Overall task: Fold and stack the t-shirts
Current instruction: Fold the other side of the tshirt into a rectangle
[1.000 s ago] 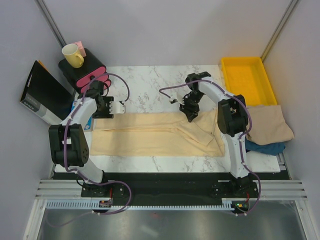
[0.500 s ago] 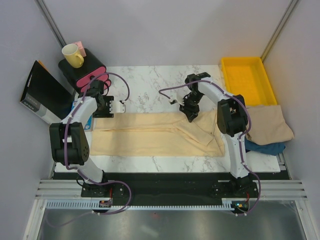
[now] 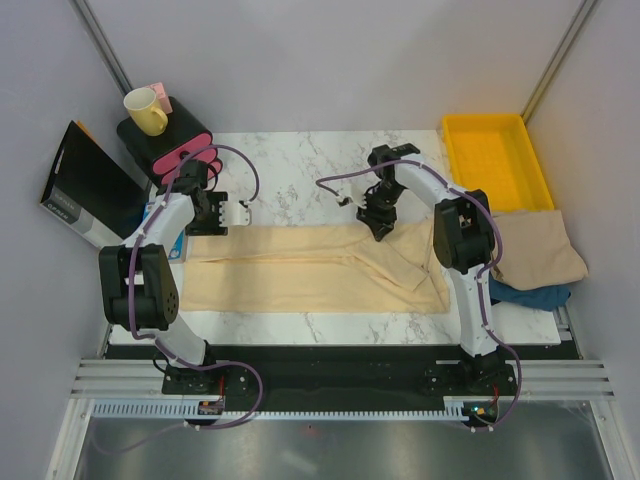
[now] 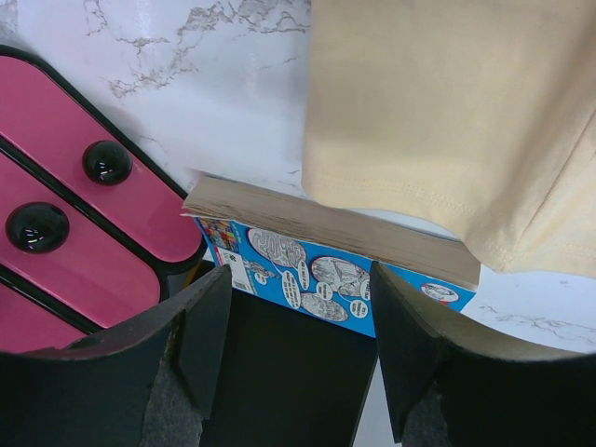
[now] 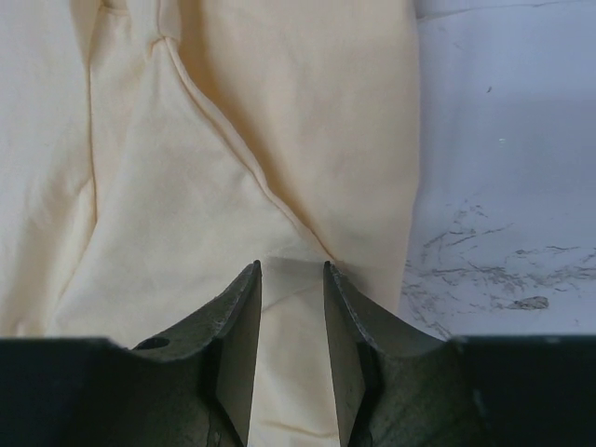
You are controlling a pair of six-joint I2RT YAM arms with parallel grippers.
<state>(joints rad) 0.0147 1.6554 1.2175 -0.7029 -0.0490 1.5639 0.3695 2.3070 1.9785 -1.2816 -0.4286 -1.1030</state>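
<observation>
A pale cream t-shirt (image 3: 300, 268) lies folded lengthwise in a long band across the marble table. It also shows in the right wrist view (image 5: 186, 186) and the left wrist view (image 4: 447, 112). My right gripper (image 3: 378, 230) is at the shirt's far edge, right of the middle. In its wrist view it (image 5: 291, 267) is open by a narrow gap, tips down at a slanting fold, with fabric showing between them. My left gripper (image 3: 206, 224) is open and empty (image 4: 300, 270) at the shirt's far left corner. A second, beige-tan t-shirt (image 3: 535, 250) lies folded at the right edge.
A blue-covered book (image 4: 326, 237) lies by the shirt's left corner, beside a pink and black case (image 4: 65, 186). A yellow tray (image 3: 495, 160) stands at the back right. A blue cloth (image 3: 530, 295) lies under the tan shirt. A yellow mug (image 3: 145, 110) sits back left.
My right gripper has shifted slightly toward the far left over the shirt's edge. The left arm and the shirts have not visibly moved.
</observation>
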